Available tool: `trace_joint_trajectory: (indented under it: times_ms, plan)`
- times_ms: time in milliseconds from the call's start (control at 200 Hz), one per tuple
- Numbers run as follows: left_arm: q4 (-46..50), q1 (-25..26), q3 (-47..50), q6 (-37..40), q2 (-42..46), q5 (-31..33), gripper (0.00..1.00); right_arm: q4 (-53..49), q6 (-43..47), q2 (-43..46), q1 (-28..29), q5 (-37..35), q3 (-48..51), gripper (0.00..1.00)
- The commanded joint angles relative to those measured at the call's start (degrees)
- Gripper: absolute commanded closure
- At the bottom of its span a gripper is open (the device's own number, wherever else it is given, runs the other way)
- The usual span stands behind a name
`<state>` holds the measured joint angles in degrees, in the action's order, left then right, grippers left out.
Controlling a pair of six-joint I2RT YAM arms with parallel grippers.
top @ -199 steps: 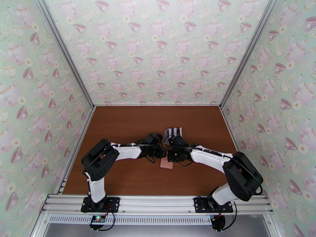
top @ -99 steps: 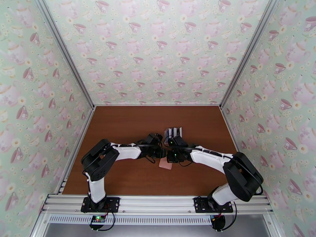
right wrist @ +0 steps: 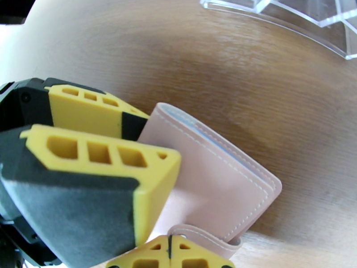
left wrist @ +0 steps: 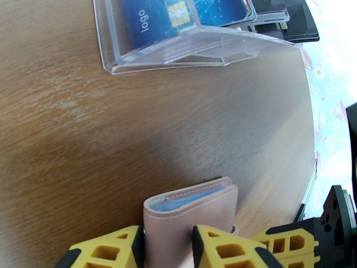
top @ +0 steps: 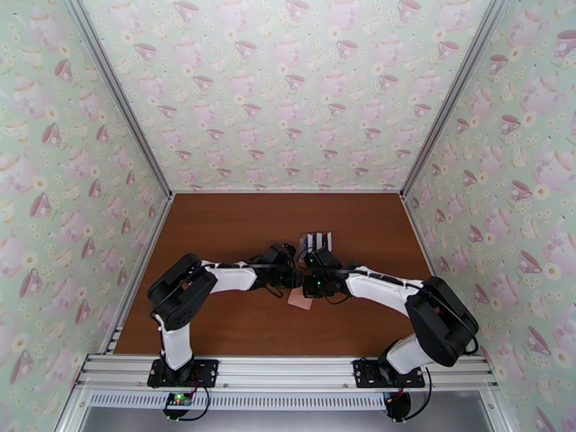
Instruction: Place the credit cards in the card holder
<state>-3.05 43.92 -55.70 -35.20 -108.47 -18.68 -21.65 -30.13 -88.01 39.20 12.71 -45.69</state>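
Wallet [top: 299,300] drifts slightly left. Left pincer [left wrist: 167,246] grasps wallet between fingers; right pincer [right wrist: 169,254] clenched, tab [right wrist: 205,240] at its tips. Wallet unopened, cards [left wrist: 169,16] ahead in rack [left wrist: 187,50].

The card holder [left wrist: 189,215] is a small pink wallet with pale stitching. It is folded closed, and a thin strip of blue-grey lining shows along its open edge. It is clamped between the yellow fingers of the left gripper [left wrist: 167,237], and its snap tab [right wrist: 209,240] shows at one edge. The credit cards [left wrist: 160,14] stand well apart from it in a clear rack [left wrist: 178,45]: a blue one with a chip in front, black ones behind.
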Motion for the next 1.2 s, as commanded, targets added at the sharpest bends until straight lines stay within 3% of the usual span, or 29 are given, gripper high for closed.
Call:
trace_joint_trajectory:
  times_ms: [0, 811, 1197]
  plan:
    - [4.41, 0.55, 2.68, -0.88, -2.29, -0.98, 0.64, -0.32, 0.94, -1.91, 0.75, 1.63, 0.34, 1.0]
    - [0.99, 0.21, 8.55, -2.19, -0.52, -0.27, 0.65, -0.94, -1.51, -10.1, 0.75, -0.67, -0.16, 1.0]
    - [1.76, -0.42, 11.05, -2.15, 1.73, 1.95, 0.64, -2.66, -1.59, -9.85, 0.64, -1.89, -0.6, 1.0]
